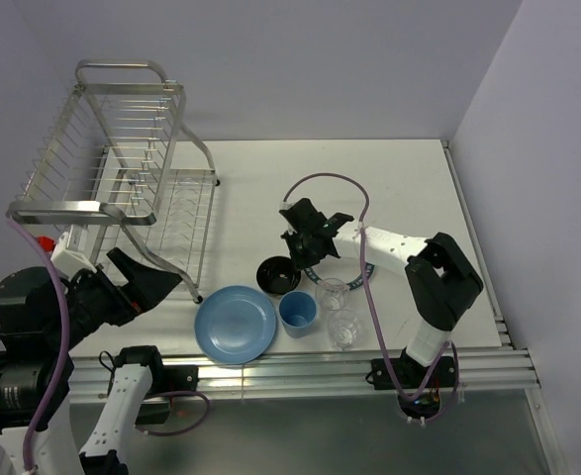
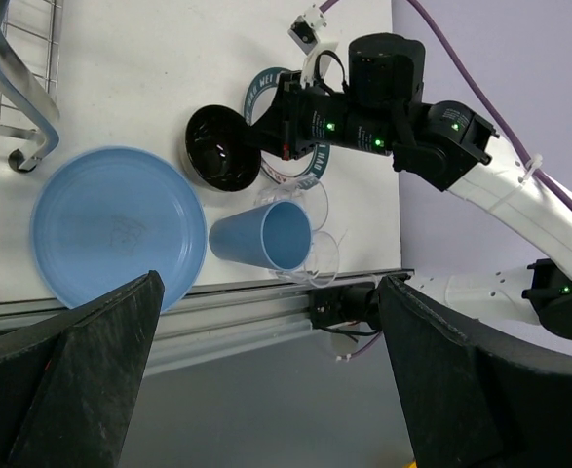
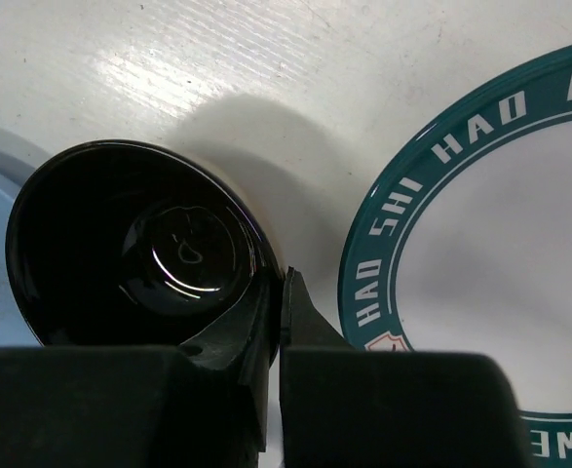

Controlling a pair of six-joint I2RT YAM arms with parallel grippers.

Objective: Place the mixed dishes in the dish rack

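right end effector (image 3: pixel 277 297) tight on small black bowl (image 3: pixel 120 244) rim

The only readable writing is on the white plate with lettered rim (image 3: pixel 395 244). In the right wrist view, white block capitals run round its dark blue-green band. On the side next to the small black bowl (image 3: pixel 91 253) they spell "HAO", then "SHI", then "HAO" again. Further along the arc a lone "W" is cut off at the picture's top right edge. A small white emblem sits on the band just below the first "HAO". At the bottom edge two more letters show, either "WE" or "ME". In the left wrist view the same band (image 2: pixel 256 90) shows white capitals, small and only partly readable.
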